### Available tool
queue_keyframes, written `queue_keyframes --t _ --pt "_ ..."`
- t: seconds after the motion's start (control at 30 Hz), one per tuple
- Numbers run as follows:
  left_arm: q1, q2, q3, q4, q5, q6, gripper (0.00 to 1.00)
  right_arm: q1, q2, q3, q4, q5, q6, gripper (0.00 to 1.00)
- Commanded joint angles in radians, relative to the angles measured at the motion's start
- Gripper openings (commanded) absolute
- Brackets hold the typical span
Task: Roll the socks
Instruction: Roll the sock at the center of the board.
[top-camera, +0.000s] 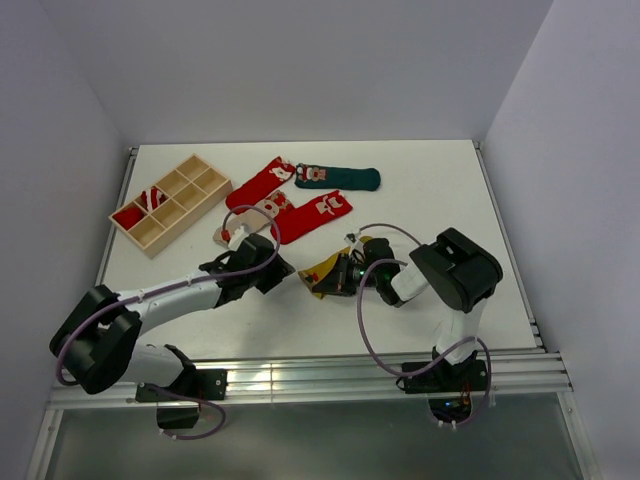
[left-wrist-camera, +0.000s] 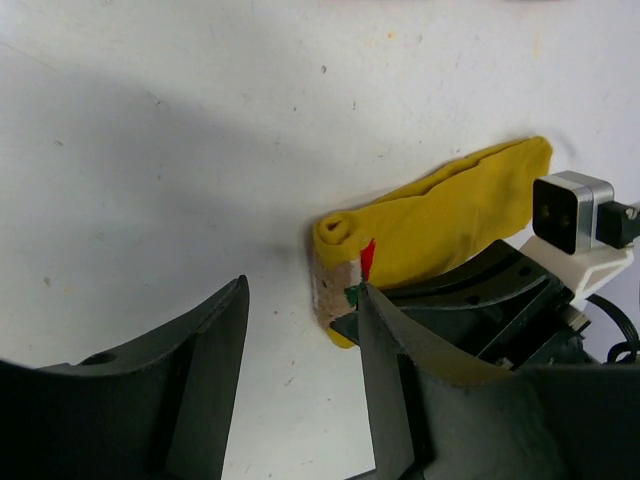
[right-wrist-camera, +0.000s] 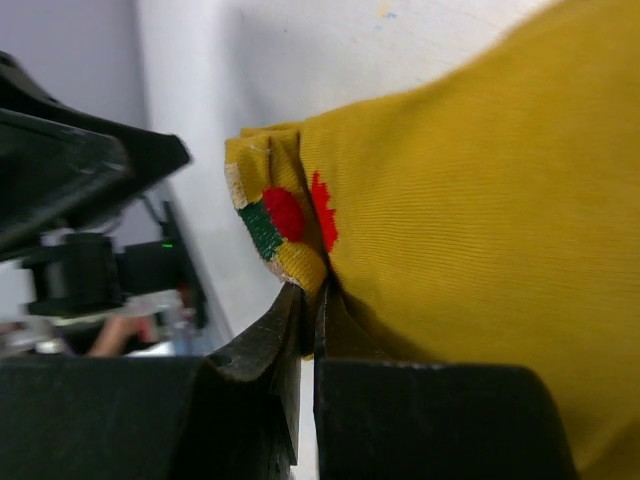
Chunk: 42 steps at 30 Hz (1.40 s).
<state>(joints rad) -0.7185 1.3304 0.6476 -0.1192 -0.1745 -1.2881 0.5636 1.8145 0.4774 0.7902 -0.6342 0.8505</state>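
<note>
1. My right gripper (right-wrist-camera: 312, 300) is clenched on the mustard sock (right-wrist-camera: 480, 220). Both fingers meet on a fold of yellow cloth at its edge, and no gap shows between them.
2. Just past my right fingertips the sock's end is folded over on itself. A small patch of red, green and beige shows there.
3. The rest of the mustard sock spreads away to one side of those fingers and lies on the white table (top-camera: 420, 190).
4. My left gripper (left-wrist-camera: 300, 290) is released. Its fingers (left-wrist-camera: 215, 380) stand apart with only bare table between them, and they grasp nothing.
5. The sock's folded end lies just beyond the tip of one left finger. I cannot tell whether it touches.
6. My two grippers face each other closely, with that folded end between them.
7. Beyond my left fingers a beige sock (top-camera: 228, 238) lies flat, partly hidden by my cable.
8. Further out lie the nearer red sock (top-camera: 305, 218), the farther red sock (top-camera: 262, 182) and, beside that one, a dark green sock (top-camera: 340, 178).
9. Well off to the outer side of my left fingers sits a wooden tray (top-camera: 200, 180). Two compartments at its near end hold red cloth and a striped sock (top-camera: 152, 197).
</note>
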Motion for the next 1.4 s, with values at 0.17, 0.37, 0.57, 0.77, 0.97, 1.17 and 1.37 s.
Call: queue_keyframes --t 0.17,0.37,0.57,0.77,0.97,1.17,1.37 --pt "-0.025 0.102 0.056 0.079 0.041 0.003 0.51 -0.056 0.123 -0.080 0.248 -0.102 0.217 0.00" --pt "-0.027 0.162 0.064 0.110 0.061 0.010 0.50 -0.060 0.129 -0.071 0.201 -0.091 0.213 0.00" --pt "-0.030 0.200 0.067 0.161 0.079 0.019 0.48 -0.065 0.144 -0.076 0.216 -0.094 0.231 0.00" --pt "-0.038 0.230 0.060 0.210 0.107 0.018 0.48 -0.068 0.154 -0.072 0.216 -0.098 0.237 0.00" --pt "-0.044 0.207 0.017 0.294 0.116 0.015 0.53 -0.074 0.163 -0.074 0.228 -0.102 0.246 0.00" --pt "-0.045 0.194 -0.005 0.326 0.113 0.010 0.55 -0.074 0.163 -0.074 0.230 -0.104 0.245 0.00" --pt "-0.045 0.233 0.024 0.289 0.102 0.027 0.54 -0.074 0.154 -0.072 0.216 -0.102 0.236 0.00"
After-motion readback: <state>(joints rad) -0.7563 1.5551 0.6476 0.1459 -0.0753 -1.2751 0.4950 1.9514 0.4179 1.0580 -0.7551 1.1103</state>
